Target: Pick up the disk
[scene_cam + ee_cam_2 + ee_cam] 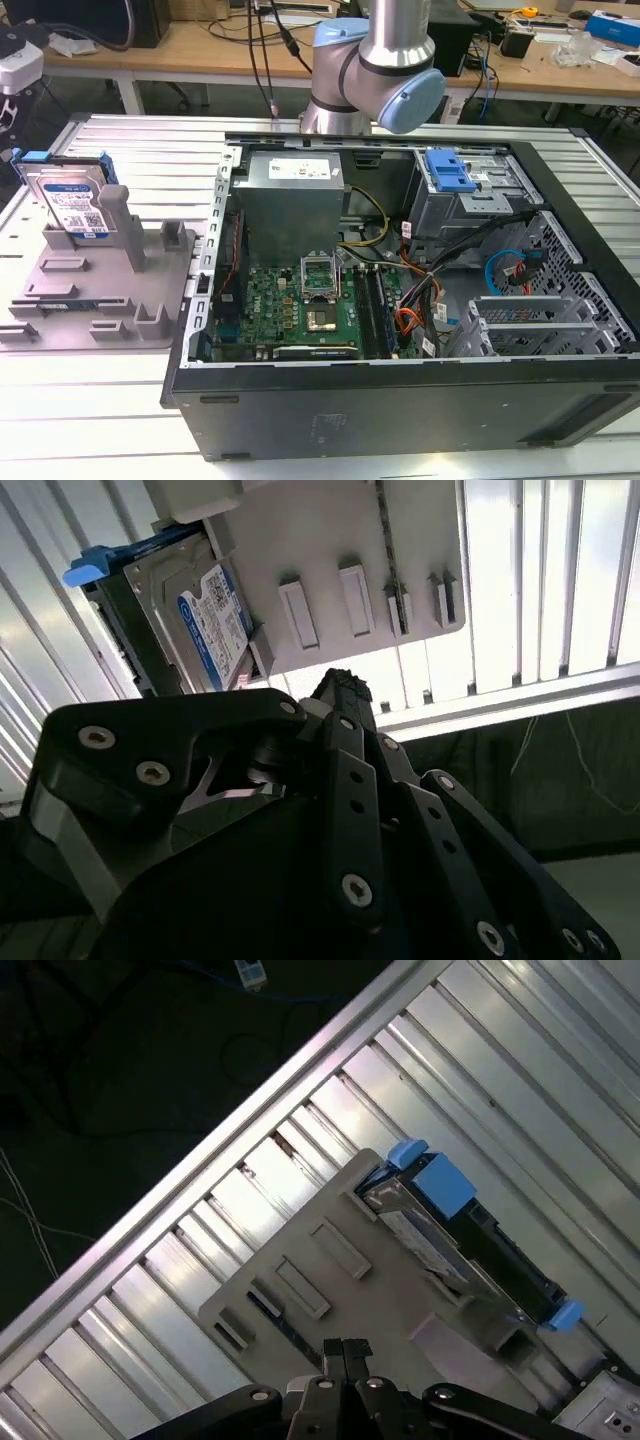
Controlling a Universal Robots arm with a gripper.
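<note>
The gripper [340, 683], a black linkage of bolted bars, fills the foreground in both wrist views [346, 1348]. Its fingertips meet at a narrow tip, closed together with nothing between them. It hangs above the grey fixture tray [330, 540], clear of everything on it.

The disk [195, 625] stands on its edge in that tray. Its silver face and white-and-blue label are turned toward the gripper in the second wrist view, with a blue side rail along its upper edge. In the first wrist view the disk [460, 1230] shows its thin dark edge with blue rail ends at both corners, set at the far side of the fixture tray [330, 1290] from the gripper tip. The gripper does not touch it.

In the exterior view the disk [68, 205] sits at the far left, upright, against a grey post of the fixture tray [100, 310]. The tray lies on a slatted aluminium table [100, 420]. Just beside it, toward the exterior view's right, lies an open computer case [400, 410] with a green motherboard [300, 310], a grey power supply [290, 200] and a blue drive-bay bracket [448, 170] inside. The robot arm [375, 60] rises behind the case.
</note>
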